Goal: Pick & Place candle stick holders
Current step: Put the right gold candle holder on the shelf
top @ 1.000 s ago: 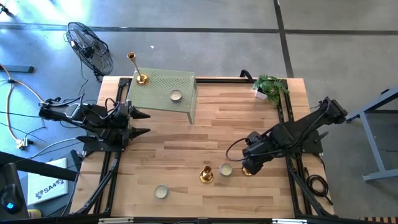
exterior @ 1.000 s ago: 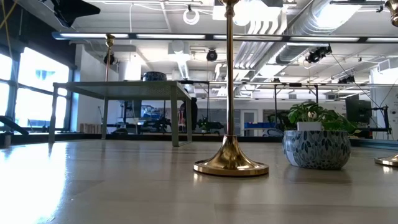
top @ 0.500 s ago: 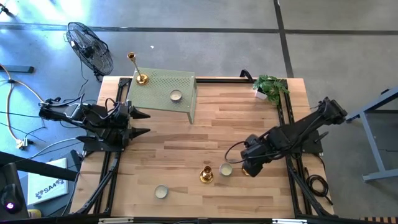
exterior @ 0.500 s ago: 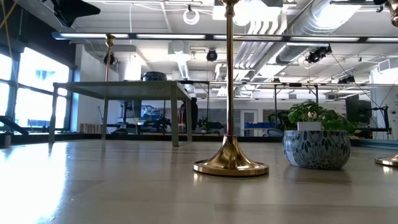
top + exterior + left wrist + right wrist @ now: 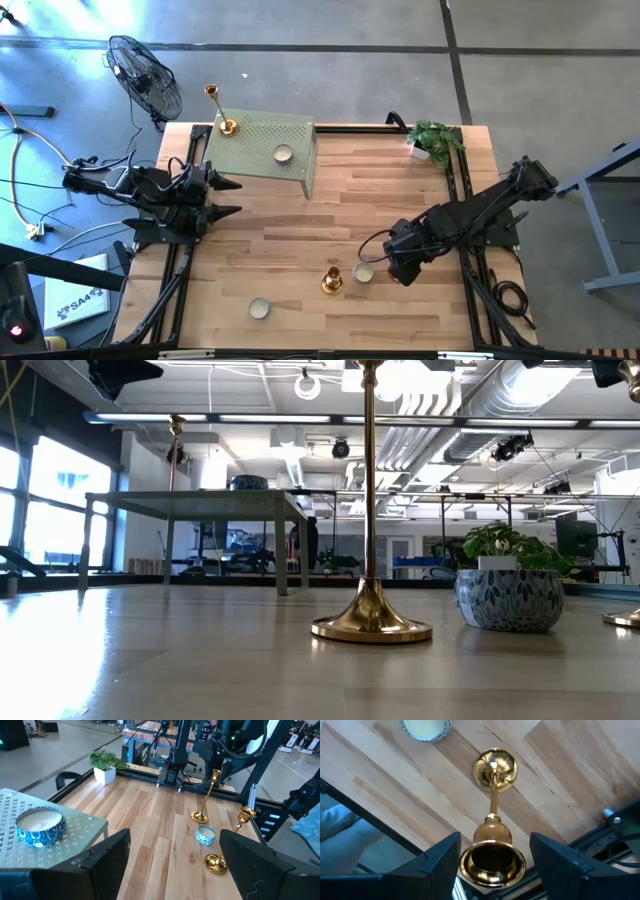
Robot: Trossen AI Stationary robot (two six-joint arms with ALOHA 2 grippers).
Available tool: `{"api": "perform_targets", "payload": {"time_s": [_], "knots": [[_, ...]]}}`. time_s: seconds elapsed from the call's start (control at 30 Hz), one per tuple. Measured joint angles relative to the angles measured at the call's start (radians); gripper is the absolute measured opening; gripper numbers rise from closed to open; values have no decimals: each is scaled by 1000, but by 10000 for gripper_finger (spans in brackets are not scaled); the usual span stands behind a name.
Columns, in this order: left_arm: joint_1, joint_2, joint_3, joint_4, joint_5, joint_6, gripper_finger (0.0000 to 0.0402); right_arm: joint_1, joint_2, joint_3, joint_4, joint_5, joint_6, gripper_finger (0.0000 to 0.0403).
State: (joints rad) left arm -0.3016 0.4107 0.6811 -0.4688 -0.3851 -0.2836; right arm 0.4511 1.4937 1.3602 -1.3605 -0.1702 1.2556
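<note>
One candle stick holder stands upright on the wood table near its right front. My right gripper points down over it, open, with a finger on each side of the top cup; I see no plain touch. In the high view my right gripper covers this holder. A second holder stands to its left on its domed base. A third stands on the green perforated shelf at the far left. My left gripper waits open at the table's left edge.
Small candle tins sit on the shelf, beside the right gripper and near the front edge. A potted plant stands at the far right corner. A fan stands off the table, far left.
My right gripper has come down over the right-hand candle stick holder and drifted slightly toward the table's left. In the high view it now hides the gold base that showed before. The holder has stayed standing where it was.
</note>
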Motion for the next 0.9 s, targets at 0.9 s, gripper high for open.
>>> {"api": "perform_targets", "payload": {"time_s": [0.9], "knots": [[0,6,0,10,34,13,301,5,0,9,-17,36,-67,127]]}}
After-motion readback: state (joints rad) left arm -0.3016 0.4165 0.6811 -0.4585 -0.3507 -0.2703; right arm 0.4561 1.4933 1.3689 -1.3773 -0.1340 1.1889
